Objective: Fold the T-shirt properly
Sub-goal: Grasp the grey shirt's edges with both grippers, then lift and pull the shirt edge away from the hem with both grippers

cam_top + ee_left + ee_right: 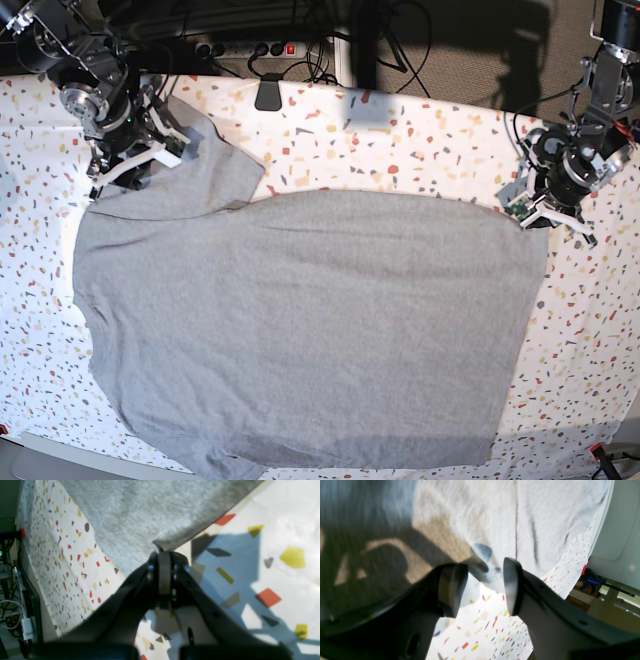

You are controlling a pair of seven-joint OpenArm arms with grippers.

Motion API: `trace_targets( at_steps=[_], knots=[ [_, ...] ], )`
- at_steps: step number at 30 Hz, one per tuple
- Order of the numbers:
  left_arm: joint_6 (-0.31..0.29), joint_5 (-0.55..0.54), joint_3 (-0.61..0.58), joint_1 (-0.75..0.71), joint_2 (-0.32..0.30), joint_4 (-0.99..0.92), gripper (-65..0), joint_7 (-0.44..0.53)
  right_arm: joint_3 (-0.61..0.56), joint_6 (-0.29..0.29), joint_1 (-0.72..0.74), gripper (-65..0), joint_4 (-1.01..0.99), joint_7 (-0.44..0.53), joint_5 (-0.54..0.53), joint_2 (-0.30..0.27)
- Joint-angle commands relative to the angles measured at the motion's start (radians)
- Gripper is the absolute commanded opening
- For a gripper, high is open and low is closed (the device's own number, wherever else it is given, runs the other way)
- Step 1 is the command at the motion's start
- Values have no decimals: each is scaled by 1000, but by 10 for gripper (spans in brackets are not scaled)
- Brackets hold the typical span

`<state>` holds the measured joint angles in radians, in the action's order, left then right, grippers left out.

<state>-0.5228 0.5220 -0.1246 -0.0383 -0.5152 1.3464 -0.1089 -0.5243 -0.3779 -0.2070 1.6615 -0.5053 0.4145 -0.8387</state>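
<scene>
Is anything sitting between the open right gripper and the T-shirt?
Nothing visible: the right gripper hangs open directly over the T-shirt edge, with only the speckled table below.

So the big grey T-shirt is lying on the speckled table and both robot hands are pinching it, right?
Not quite. Only the left gripper is pinching the T-shirt, at its corner. The right wrist view shows the right gripper with its fingers apart, holding nothing. The shirt does lie on the speckled table.
</scene>
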Motion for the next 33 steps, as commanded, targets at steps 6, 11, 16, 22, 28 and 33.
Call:
trace_targets(
  at_steps=[6, 11, 16, 22, 28, 33],
  knots=[
    [3, 1, 4, 8, -15, 8, -650, -7, 0, -35, 21, -364, -59, 23, -32, 0],
    [3, 1, 4, 8, -15, 8, -650, -7, 0, -44, 33, -364, -95, 56, -32, 0],
    [3, 0, 4, 8, -15, 8, -650, -7, 0, -138, 65, -380, -122, 63, -32, 12],
    [3, 0, 4, 8, -15, 8, -650, -8, 0, -188, 102, -608, -143, 57, -32, 49],
    [3, -76, 4, 7, -15, 8, -650, -5, 0, -94, 106, -650, -138, 45, -32, 53],
    [3, -170, 7, 5, -21, 35, -650, -6, 0, 30, 104, -650, -81, 25, -92, 0]
  ],
)
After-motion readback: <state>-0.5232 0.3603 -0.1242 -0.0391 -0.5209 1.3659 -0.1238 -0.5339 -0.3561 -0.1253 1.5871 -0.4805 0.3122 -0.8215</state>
